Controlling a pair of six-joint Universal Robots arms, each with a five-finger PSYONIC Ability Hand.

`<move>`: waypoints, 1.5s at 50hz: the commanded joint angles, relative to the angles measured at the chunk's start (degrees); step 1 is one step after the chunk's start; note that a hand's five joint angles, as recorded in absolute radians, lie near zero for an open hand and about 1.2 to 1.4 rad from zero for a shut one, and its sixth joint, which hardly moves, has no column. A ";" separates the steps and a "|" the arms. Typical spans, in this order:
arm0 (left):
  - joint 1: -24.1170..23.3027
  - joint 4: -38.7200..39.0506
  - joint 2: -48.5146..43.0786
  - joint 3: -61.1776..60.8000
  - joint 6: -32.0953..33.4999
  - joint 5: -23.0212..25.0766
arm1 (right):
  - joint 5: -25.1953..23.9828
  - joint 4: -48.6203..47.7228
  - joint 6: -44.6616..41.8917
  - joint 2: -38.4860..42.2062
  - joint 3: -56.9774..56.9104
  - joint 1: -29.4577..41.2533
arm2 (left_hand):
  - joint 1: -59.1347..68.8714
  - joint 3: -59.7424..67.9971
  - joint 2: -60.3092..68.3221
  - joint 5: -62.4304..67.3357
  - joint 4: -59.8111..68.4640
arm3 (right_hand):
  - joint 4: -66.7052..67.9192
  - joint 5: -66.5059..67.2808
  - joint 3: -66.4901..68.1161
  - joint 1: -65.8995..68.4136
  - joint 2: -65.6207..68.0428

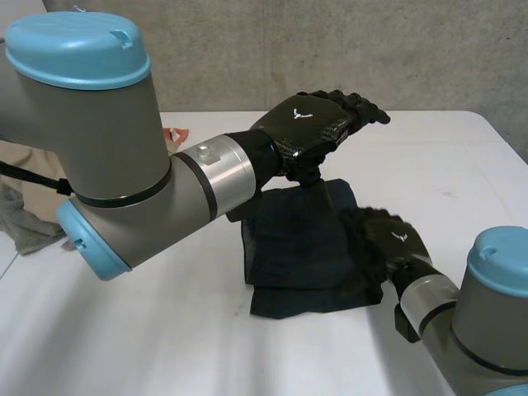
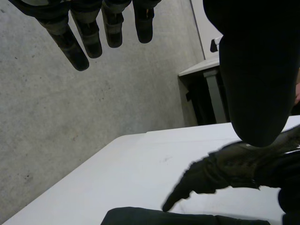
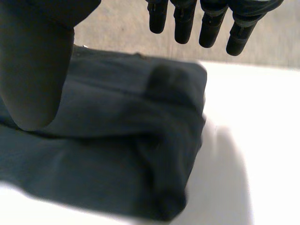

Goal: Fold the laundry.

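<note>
cloth (image 1: pixel 297 247) on table (image 1: pixel 165 330) | left robot hand (image 1: pixel 318 124) above | right robot hand (image 1: pixel 396 243) at right

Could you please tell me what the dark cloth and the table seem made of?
The dark cloth looks like soft matte fabric, perhaps cotton: it folds in limp layers. The table looks like smooth white plastic or laminate; which is unclear.

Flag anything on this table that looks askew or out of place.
The folded dark navy cloth on the white table is uneven: its bottom layer sticks out crookedly past the upper layers at the near edge. A crumpled beige cloth lies unfolded beside the left arm.
</note>
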 commanded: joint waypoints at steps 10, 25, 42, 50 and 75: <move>1.21 1.34 2.21 -2.81 -0.02 0.01 | 0.76 -4.03 -4.70 8.78 -3.55 -0.45 | -0.22 -0.41 -0.38 -2.86 -0.63 | 9.67 8.92 9.88 11.02 10.94; 1.74 2.57 3.27 -5.45 -0.02 0.28 | -0.11 -7.20 -5.76 13.98 -11.99 -3.96 | -0.22 -0.41 -0.38 -2.86 -0.63 | 68.04 67.29 68.25 69.40 69.32; 1.39 3.45 4.41 -2.55 -1.25 0.01 | 9.20 6.23 -5.67 36.99 -59.16 -19.87 | -0.22 -0.41 -0.38 -2.86 -0.63 | 68.04 67.29 68.25 69.40 69.32; 1.30 3.89 2.92 -2.11 -1.34 -0.07 | 8.95 17.04 -5.85 47.55 -79.04 -24.44 | -0.22 -0.41 -0.38 -2.86 -0.63 | 68.04 67.29 68.25 69.40 69.32; 2.00 4.68 1.16 -5.19 -1.16 0.98 | -32.71 25.92 -12.26 52.29 -84.40 -35.25 | -0.22 -0.41 -0.38 -2.86 -0.63 | -1.96 -2.71 -1.75 -0.60 -0.68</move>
